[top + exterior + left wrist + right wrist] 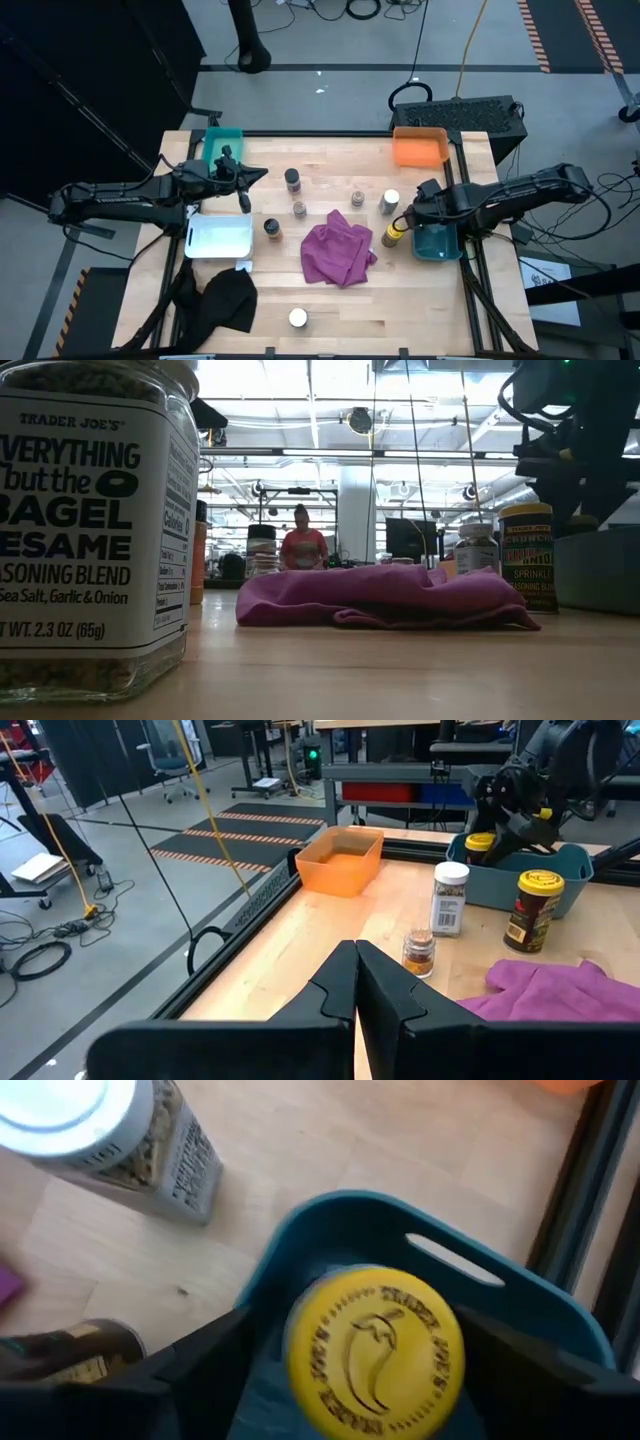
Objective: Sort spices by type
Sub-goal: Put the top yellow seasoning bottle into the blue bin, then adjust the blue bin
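Landmark: magenta cloth (340,252), crumpled at table centre.

Right gripper (424,214): just beyond the cloth toward the right table edge, over the blue tray (441,243); fingers open over a yellow-lidded jar (373,1350), one dark finger (205,1365) on each side of the lid, jar inside the tray's rim.

Left gripper (238,180): well to the left of the cloth, above the table beside the teal tray (222,146); fingers (340,990) pressed together, holding nothing.

Spice jars, placed from the cloth:
- second yellow-lidded jar (392,236), just beside the cloth's right edge, next to the blue tray, upright.
- white-capped jar (390,202), behind the cloth's right corner, upright.
- small jar (357,197), just behind the cloth.
- small brownish jar (299,209), behind the cloth's left corner.
- black-lidded jar (292,180), farther back on the same side.
- dark-lidded jar (271,229), to the cloth's left, near the white tray (219,237).
- white-lidded bagel seasoning jar (297,318), alone in front of the cloth, near the front table edge.

Other items: orange tray (419,146), back right of the cloth; black cloth (226,300), front left of it; person (304,546) in a red top, in the room behind the table.
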You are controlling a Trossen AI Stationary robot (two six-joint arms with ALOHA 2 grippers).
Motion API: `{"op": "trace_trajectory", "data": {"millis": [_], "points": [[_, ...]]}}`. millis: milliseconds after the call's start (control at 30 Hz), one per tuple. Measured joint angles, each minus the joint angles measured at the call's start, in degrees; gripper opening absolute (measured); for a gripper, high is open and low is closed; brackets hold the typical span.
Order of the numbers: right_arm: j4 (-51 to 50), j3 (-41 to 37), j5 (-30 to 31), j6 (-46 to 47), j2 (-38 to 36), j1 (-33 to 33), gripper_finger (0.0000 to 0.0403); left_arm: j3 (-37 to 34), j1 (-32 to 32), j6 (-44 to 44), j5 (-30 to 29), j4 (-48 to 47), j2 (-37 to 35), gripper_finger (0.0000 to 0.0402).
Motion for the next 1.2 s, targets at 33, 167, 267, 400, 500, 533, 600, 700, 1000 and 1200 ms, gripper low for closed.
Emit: {"op": "trace_trajectory", "data": {"millis": [33,167,267,400,500,533,600,700,1000,1200], "points": [[-0.92,0.67,-0.10,0.22,-0.13,0.00,0.0315,-0.01,0.00,-0.01,-0.04,0.01,0.00,0.0008],[-5.93,5.84,0.93,0.74,-0.22,0.00,0.0302,-0.01,0.00,0.01,-0.14,0.15,0.00,0.0008],[-8.79,10.79,3.34,0.78,-0.24,-0.02,0.0286,-0.01,0.00,0.06,-0.16,0.55,0.00,0.0008],[-9.66,15.69,2.65,0.69,0.39,-1.65,0.0237,0.01,0.02,0.23,-0.14,0.83,0.00,0.0008],[-8.29,16.84,-0.14,-1.16,2.18,-2.96,0.0157,-0.01,0.01,0.38,-0.15,0.90,0.00,0.0008],[-6.71,17.04,-1.20,-2.91,2.79,-3.40,0.0122,0.01,0.02,0.46,-0.15,1.04,0.00,0.0008],[-3.29,17.12,-3.46,-5.98,4.19,-4.18,0.0050,-0.01,0.02,0.74,-0.14,1.31,-0.01,0.0008],[-0.39,17.12,-8.51,-8.94,6.70,-4.67,0.0014,-0.01,0.00,1.48,-0.14,1.50,0.00,0.0008],[-8.18,17.12,-19.39,-6.60,13.54,-3.76,0.0001,-0.01,0.00,1.54,-0.14,1.47,0.00,0.0008],[-8.58,17.12,-17.56,-6.53,16.49,-3.69,0.0000,-0.01,0.02,1.54,-0.14,0.37,0.00,0.0008]]}}
